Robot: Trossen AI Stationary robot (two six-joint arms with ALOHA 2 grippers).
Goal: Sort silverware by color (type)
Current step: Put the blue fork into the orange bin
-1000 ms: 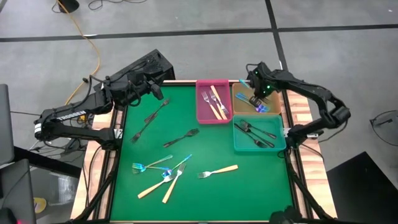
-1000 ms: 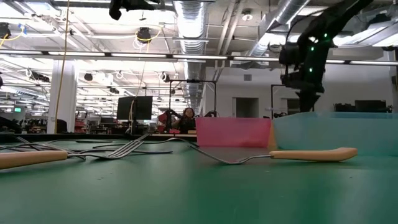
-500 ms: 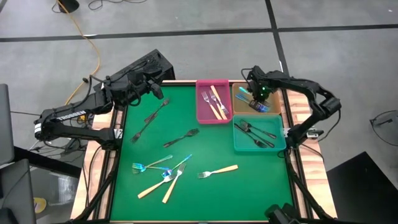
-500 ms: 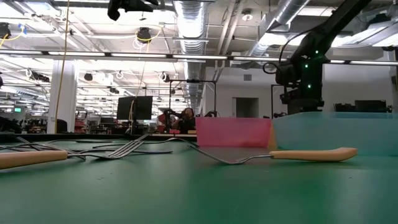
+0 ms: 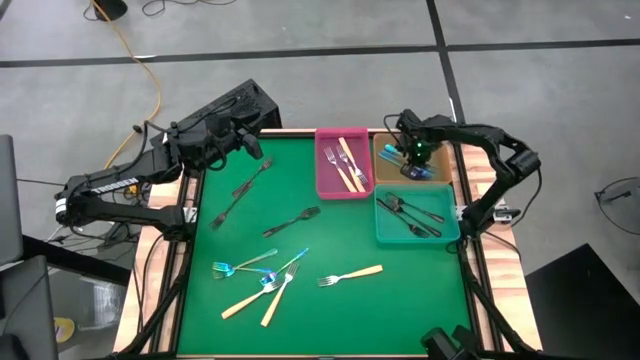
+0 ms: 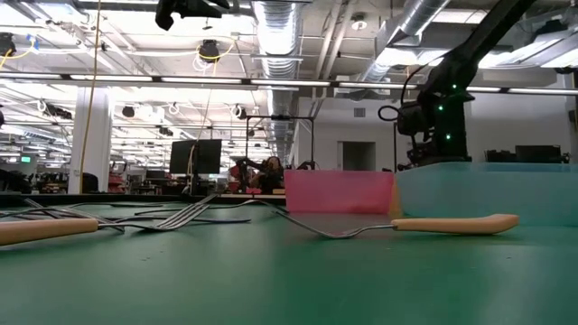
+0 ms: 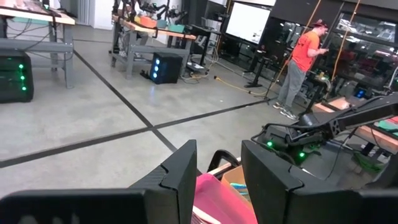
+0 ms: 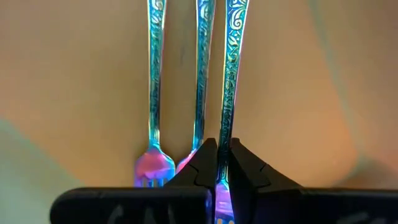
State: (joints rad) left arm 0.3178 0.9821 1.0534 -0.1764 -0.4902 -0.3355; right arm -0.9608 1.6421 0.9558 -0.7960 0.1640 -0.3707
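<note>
Gripping: right end effector (image 8: 217,163) pinches a blue fork (image 8: 227,74) inside the tan bin (image 5: 392,168), far right corner.
Forks: iridescent blue, embossed handles; two more (image 8: 153,81) lie just beside it.
Left end effector (image 7: 217,171): spread, empty, above far left corner.
Worktop (image 5: 300,190): green; pink bin (image 5: 325,175), teal bin (image 5: 385,228); loose forks (image 5: 270,275) near the front edge.
Room: concrete floor; a person (image 7: 303,59) shows in the left wrist view.

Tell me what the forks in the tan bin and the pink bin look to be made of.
Blue forks in the tan bin: likely metal with an iridescent coating; the handles shine blue to purple and carry embossed scrolls. The right gripper is shut on one. Pink bin: probably plastic, matte and evenly coloured. Its forks have silvery metal heads and tan handles, possibly wood.
</note>
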